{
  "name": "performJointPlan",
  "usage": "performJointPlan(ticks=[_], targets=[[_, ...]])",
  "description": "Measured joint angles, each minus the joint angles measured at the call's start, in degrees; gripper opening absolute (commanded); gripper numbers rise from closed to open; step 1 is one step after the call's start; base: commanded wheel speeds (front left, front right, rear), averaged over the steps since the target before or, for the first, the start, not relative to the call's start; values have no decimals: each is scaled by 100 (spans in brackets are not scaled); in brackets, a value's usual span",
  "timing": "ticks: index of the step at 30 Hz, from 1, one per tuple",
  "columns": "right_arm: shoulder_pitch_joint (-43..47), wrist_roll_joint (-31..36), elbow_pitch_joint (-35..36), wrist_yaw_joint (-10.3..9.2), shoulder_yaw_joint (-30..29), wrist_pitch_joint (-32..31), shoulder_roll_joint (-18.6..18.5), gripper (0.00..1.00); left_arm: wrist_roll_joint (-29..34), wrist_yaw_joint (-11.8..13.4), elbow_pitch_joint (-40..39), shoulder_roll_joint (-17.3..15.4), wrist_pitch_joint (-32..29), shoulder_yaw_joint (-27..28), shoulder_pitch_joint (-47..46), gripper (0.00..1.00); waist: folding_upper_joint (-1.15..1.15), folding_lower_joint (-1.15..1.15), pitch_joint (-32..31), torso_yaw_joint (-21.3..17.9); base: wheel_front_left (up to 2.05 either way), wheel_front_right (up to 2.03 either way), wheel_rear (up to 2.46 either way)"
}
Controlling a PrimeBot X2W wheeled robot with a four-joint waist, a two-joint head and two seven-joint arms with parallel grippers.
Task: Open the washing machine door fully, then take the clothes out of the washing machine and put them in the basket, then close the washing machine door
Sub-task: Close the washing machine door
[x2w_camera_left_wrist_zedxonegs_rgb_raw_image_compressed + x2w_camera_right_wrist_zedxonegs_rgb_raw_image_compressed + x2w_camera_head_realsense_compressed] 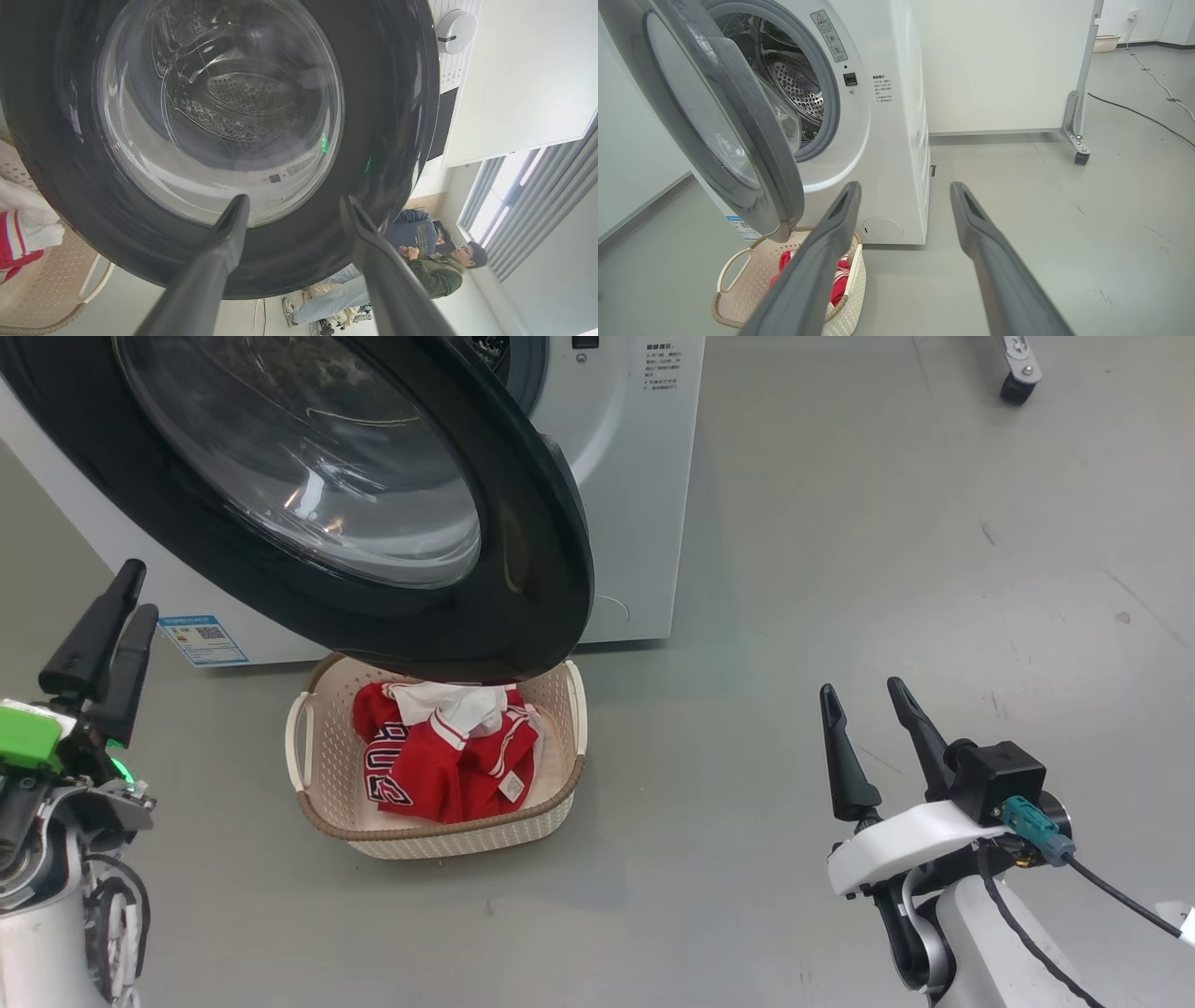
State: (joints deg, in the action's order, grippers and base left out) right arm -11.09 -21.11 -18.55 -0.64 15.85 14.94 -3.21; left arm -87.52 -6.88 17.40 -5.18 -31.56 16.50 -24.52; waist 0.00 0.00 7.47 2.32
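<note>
While door rim point(553, 551) overhangs basket point(439, 833), left claw point(141, 588), right claw point(861, 688) apart; bare floor point(840, 523) rightward

1. Round door point(551, 551), upper left: glossy black rim, clear smooth glass bowl.
2. Cream rounded-rectangular basket point(322, 775), centre: perforated plastic, brown woven-look rim.
3. Red jerseys point(448, 775): soft crumpled cloth.

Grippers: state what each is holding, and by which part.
Nothing is held. The left gripper and right gripper both stand open and empty; the clothes lie in the basket.
</note>
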Motion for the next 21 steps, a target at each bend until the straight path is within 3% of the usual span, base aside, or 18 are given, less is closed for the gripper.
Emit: performJointPlan(ticks=[7, 11, 21], targets=[[-1, 0, 20, 1, 1, 0, 1, 100, 1159, 0, -647, -272, 652, -463, 415, 100, 0, 0, 13, 32, 0, 0, 0], [-2, 0, 24, 1, 0, 0, 1, 100, 1488, 0, -794, -334, 898, -700, 552, 100, 0, 0, 16, 38, 0, 0, 0], [-3, 0, 32, 1, 0, 0, 0, 100, 2746, -1, -1144, -833, 1964, -1650, 993, 100, 0, 0, 29, 38, 0, 0, 0]])
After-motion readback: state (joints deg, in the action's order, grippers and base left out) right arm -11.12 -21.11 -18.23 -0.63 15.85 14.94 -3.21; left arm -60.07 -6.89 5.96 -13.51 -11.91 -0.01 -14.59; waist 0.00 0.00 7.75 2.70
